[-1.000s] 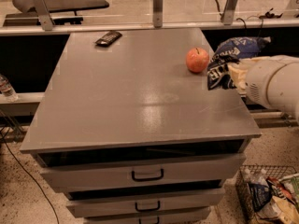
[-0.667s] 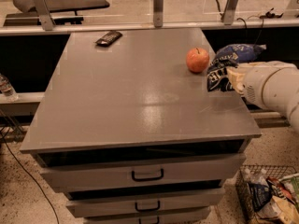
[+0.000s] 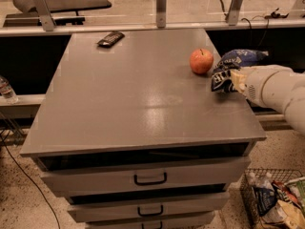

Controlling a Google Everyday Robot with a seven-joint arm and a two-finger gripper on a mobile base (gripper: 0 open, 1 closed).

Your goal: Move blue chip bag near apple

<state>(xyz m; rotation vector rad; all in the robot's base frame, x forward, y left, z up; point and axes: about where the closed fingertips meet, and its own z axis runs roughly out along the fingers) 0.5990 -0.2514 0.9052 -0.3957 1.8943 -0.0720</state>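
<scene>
The gripper [image 3: 232, 80] is at the right side of the table [image 3: 143, 104], its jaws clamped on the near end of the blue chip bag [image 3: 239, 57]. The white arm [image 3: 276, 87] reaches in from the right, low and nearly level over the table's edge. The bag lies just right of the apple [image 3: 201, 61], close but not touching. Its white lettering is too crumpled to read. A flat black object [image 3: 110, 38] lies at the far left.

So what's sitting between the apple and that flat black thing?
Nothing: the camera view shows bare tabletop between apple and black object. The gripper is at the right, at the chip bag beside the apple.
</scene>
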